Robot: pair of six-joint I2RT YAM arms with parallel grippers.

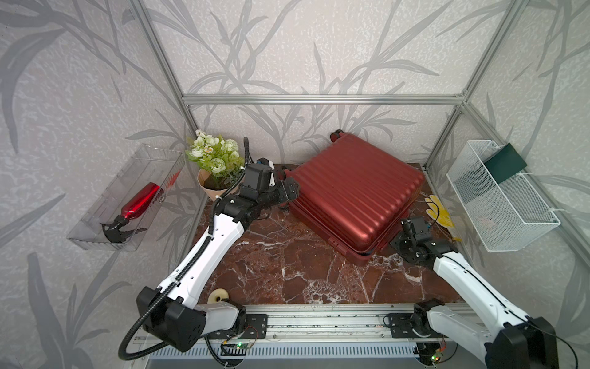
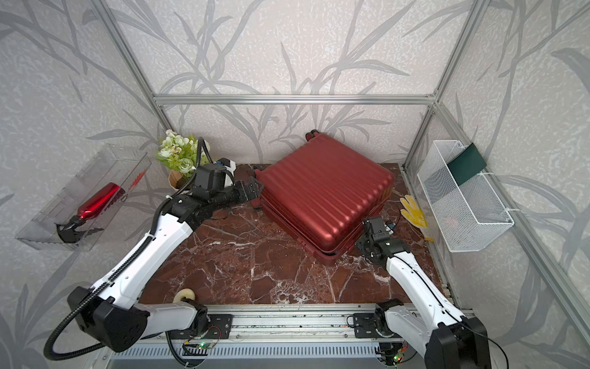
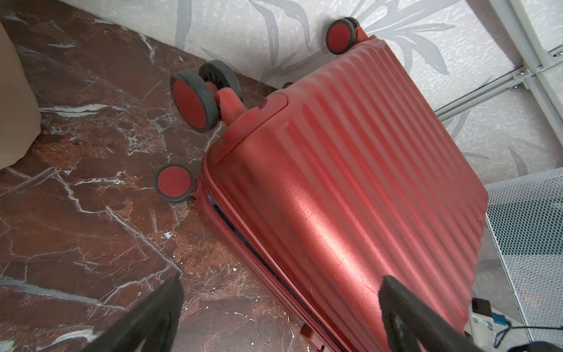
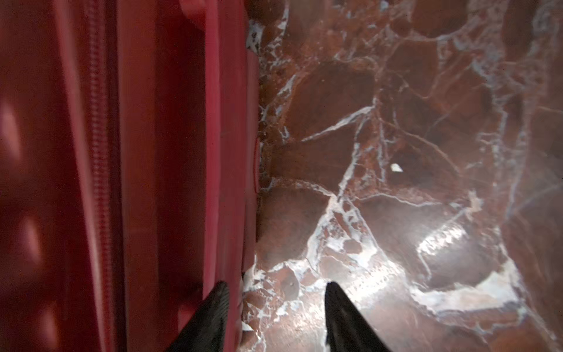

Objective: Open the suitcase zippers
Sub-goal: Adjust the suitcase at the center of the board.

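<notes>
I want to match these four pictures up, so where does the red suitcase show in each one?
Top view: suitcase lies flat, right of centre, towards the back wall.
Top view: suitcase in nearly the same place.
Left wrist: suitcase fills much of the picture, wheels showing.
Right wrist: only the suitcase side, close up.
Shared landmark: the red-brown marble tabletop it lies on, in all four.

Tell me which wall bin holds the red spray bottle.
The clear plastic bin on the left wall: the red spray bottle lies inside it. The white mesh basket on the right wall has no bottle.
</notes>
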